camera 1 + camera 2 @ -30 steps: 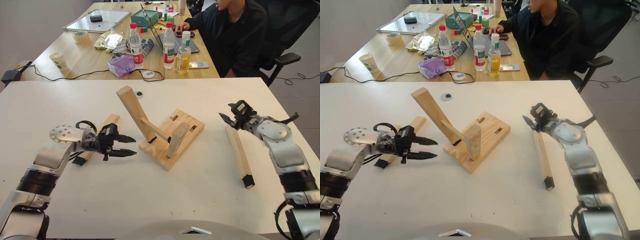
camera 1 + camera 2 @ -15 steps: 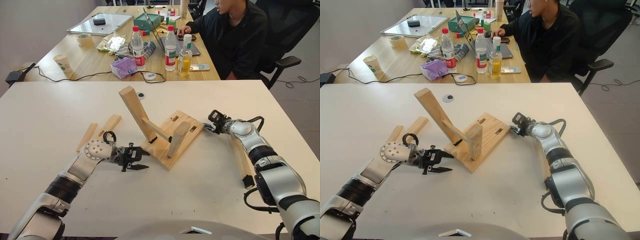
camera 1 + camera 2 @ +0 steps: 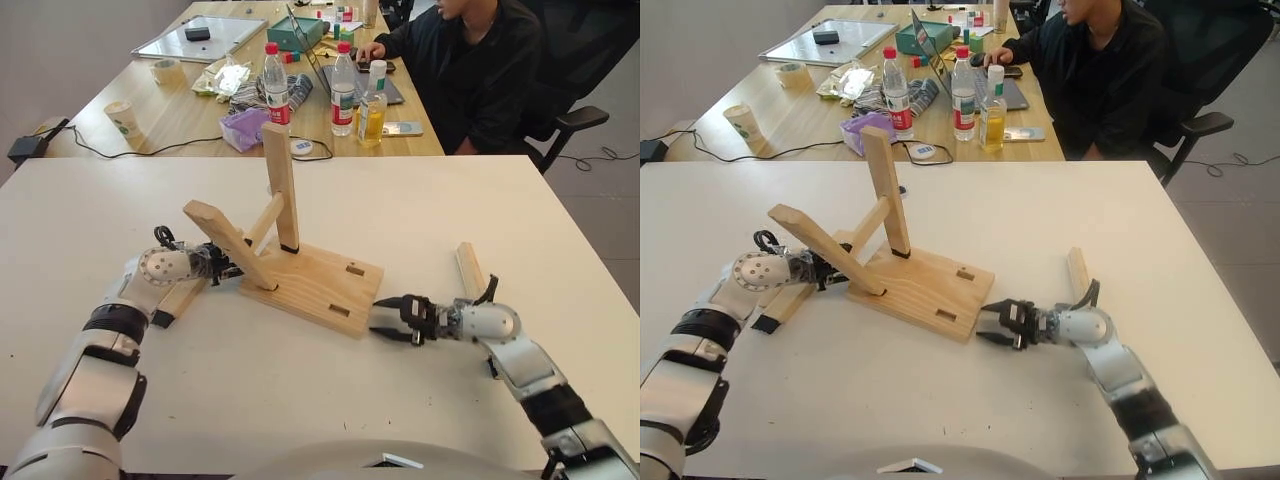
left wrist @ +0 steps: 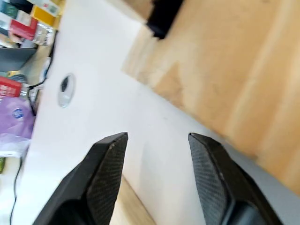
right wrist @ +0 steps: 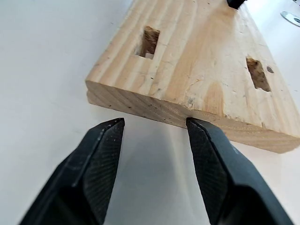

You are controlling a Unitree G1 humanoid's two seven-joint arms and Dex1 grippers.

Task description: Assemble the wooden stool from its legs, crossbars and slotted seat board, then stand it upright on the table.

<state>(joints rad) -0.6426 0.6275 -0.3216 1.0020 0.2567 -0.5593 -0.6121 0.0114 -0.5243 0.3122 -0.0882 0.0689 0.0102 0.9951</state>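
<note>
White table [image 3: 300, 400] is occupied at its centre by the slotted seat board [image 3: 310, 285], laid flat so legs can be pressed in from above. One leg [image 3: 281, 185] is seated upright toward 12 o'clock. A second leg [image 3: 222, 238] is tilted toward 9 o'clock, with a crossbar [image 3: 264, 220] between them. A loose leg [image 3: 468, 268] is left at 3 o'clock. The left gripper [image 3: 228, 268], spread and empty, is placed at the tilted leg's foot, probably to right it. The right gripper [image 3: 383, 320], likewise spread, is aimed at the board's 5 o'clock edge, probably to brace it. Open room is offered toward 6 o'clock.
</note>
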